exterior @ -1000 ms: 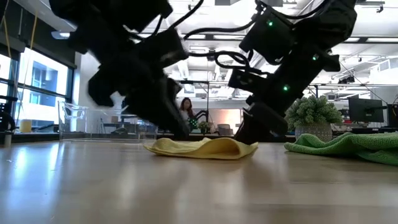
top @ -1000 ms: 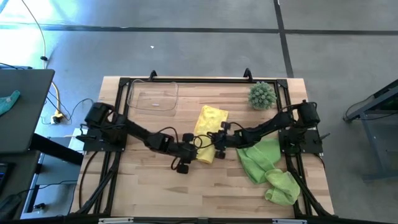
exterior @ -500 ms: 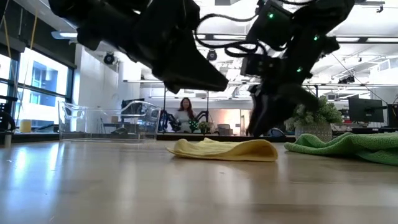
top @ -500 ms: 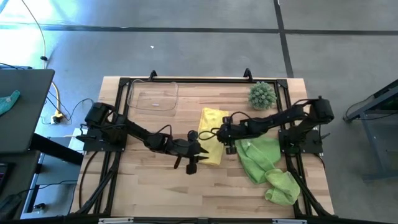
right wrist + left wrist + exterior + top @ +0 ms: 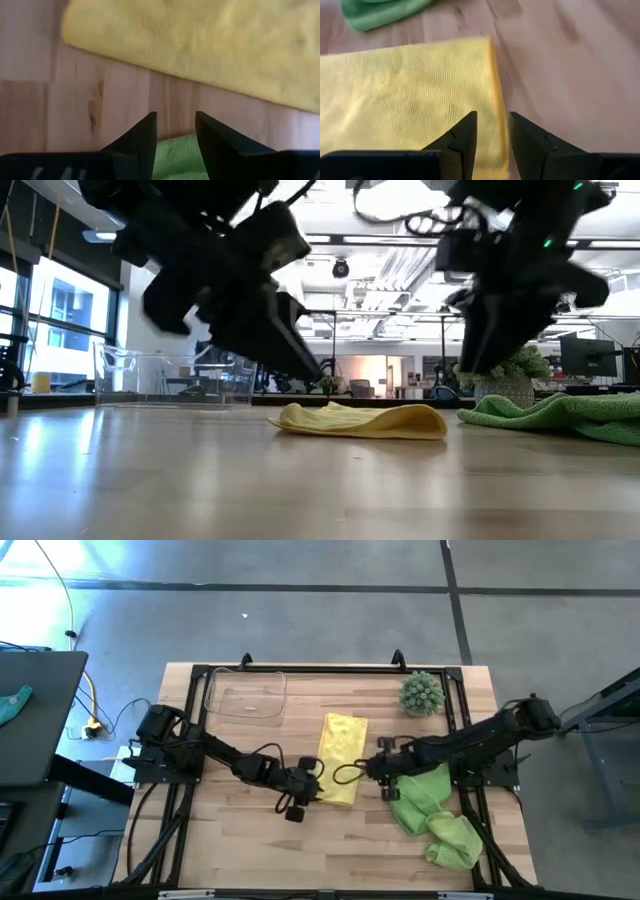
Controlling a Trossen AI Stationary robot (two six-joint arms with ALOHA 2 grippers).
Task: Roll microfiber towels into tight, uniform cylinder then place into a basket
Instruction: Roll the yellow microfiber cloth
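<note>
Left gripper (image 5: pixel 312 786), fingers parted by a narrow gap and grasping nothing, hangs over the near short edge of the yellow towel (image 5: pixel 341 744). In the left wrist view its fingertips (image 5: pixel 468 131) frame the cloth's hemmed side edge, the fabric running ahead of the claw and off to one side of it, bare wood on the other side.

From above, the towel lies flat as a long rectangle, its long axis stretching away from this claw toward the far side of the table (image 5: pixel 250 850). Any roll would have to start at the short edge directly beneath these fingers and travel along that length.

Across the towel, the right gripper (image 5: pixel 374 770) is also open and empty. It sits just off the cloth's long side, above bare wood, with the green towels (image 5: pixel 425 802) crumpled right behind it; in its own view the yellow edge lies ahead of the fingers and a green fold shows between them.

Of the two, the left claw looks the nearer to the starting edge and better lined up with it.

Farther out, beyond the towel's far end and off to the left arm's side, stands the clear basket (image 5: pixel 246 695), well apart from both claws and with nothing rolled in it.
</note>
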